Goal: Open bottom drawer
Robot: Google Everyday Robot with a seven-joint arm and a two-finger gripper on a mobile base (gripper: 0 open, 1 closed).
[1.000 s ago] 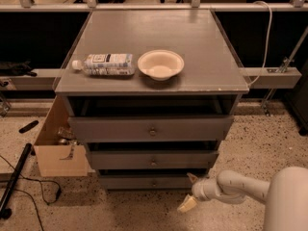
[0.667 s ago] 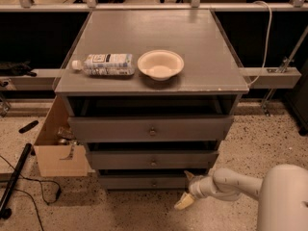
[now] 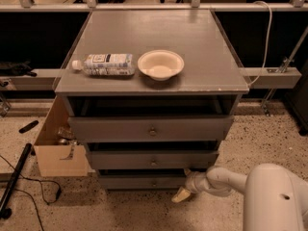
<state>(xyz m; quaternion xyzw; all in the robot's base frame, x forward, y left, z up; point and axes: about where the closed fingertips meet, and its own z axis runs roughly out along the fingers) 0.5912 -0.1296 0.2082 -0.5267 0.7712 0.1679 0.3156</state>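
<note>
The bottom drawer (image 3: 137, 182) is the lowest and narrowest of three grey cabinet drawers, with a small round knob (image 3: 154, 182) at its centre. Its front sits set back under the middle drawer (image 3: 151, 160). My gripper (image 3: 182, 194), cream-tipped on a white arm, is low in front of the cabinet's lower right. It is just right of and slightly below the bottom drawer's knob, close to the drawer front. Whether it touches the drawer I cannot tell.
The top drawer (image 3: 151, 128) juts out furthest. On the cabinet top (image 3: 211, 57) lie a plastic bottle (image 3: 103, 64) and a cream bowl (image 3: 160, 64). An open cardboard box (image 3: 57, 153) stands at the cabinet's left. Cables and a black pole (image 3: 14, 182) lie on the speckled floor.
My gripper has moved left along the floor level, closer to the bottom drawer's front and knob. The drawers have not moved.
</note>
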